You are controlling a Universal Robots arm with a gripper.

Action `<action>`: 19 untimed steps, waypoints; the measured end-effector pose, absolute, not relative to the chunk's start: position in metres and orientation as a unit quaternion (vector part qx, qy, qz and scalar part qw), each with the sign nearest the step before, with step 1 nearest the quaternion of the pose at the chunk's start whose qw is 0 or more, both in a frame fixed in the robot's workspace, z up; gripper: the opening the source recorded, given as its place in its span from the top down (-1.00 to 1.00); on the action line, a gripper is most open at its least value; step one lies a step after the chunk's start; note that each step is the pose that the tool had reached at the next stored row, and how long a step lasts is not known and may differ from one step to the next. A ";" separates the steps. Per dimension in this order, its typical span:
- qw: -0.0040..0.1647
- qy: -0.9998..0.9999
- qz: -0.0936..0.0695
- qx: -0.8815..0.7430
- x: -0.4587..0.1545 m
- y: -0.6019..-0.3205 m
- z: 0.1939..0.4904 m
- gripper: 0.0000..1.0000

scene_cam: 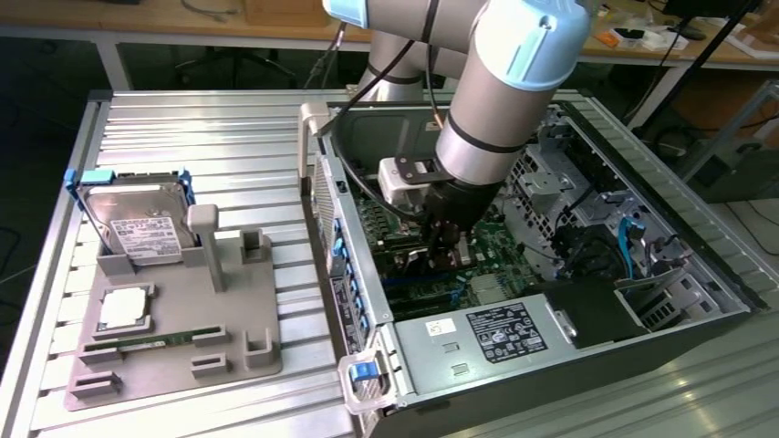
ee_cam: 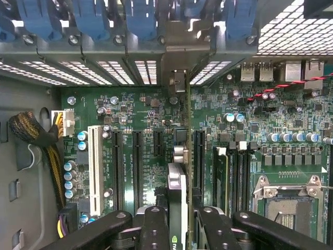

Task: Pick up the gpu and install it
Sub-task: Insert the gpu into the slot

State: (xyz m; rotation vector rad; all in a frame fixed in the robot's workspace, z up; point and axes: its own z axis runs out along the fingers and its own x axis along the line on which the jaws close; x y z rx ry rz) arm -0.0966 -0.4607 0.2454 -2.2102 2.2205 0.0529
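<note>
The gpu (ee_cam: 177, 200) shows thin and edge-on in the wrist view, with its silver end bracket (ee_cam: 178, 83) reaching to the rear slot openings of the case. My gripper (ee_cam: 179, 232) is shut on it, one black finger (ee_cam: 154, 229) on each side of the card. The card hangs over the green motherboard (ee_cam: 140, 172), between two black expansion slots; whether it sits in a slot I cannot tell. In the exterior view my gripper (scene_cam: 443, 239) is down inside the open computer case (scene_cam: 681, 274), close over the board, with the dark gpu (scene_cam: 420, 263) beneath it.
A grey fixture (scene_cam: 182, 328) at the exterior view's left carries a hard drive (scene_cam: 144, 228), a silver chip (scene_cam: 126, 308) and a memory stick (scene_cam: 159, 340). The power supply (scene_cam: 487, 338) fills the case's near end. Blue latches (ee_cam: 91, 21), a cable bundle (ee_cam: 31, 133) and the processor socket (ee_cam: 286, 203) surround the card.
</note>
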 end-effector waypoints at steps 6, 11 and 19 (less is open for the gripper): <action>0.005 0.709 0.017 -0.705 -0.097 -0.461 0.250 0.47; 0.004 0.709 0.017 -0.705 -0.096 -0.461 0.253 0.47; 0.004 0.709 0.017 -0.705 -0.097 -0.461 0.253 0.47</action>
